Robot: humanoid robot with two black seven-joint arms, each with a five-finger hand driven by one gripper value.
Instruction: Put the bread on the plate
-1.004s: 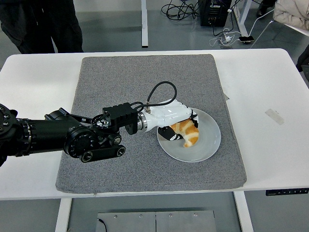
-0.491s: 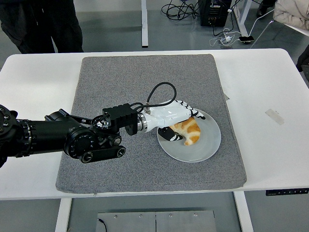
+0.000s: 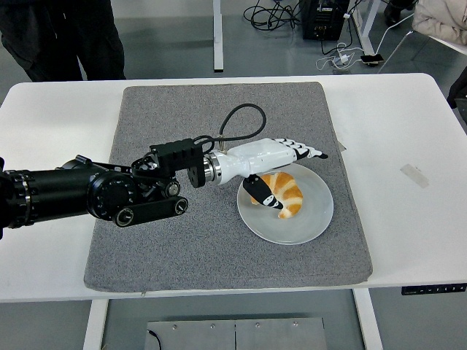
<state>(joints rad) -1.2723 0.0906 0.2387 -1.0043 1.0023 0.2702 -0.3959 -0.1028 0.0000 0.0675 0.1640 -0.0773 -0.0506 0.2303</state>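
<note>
Croissant (image 3: 283, 195) is now lying free on the white plate (image 3: 310, 222) near the grey mat's (image 3: 182, 248) right edge; left hand (image 3: 277, 157) is lifting away, fingers opened straight, holding nothing — placement looks done.

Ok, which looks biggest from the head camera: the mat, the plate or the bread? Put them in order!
1. Mat, clearly the largest.
2. Plate.
3. Bread, smallest, lying on the plate.

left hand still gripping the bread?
No. The left hand has its fingers spread above the bread, which lies on the plate.
</note>
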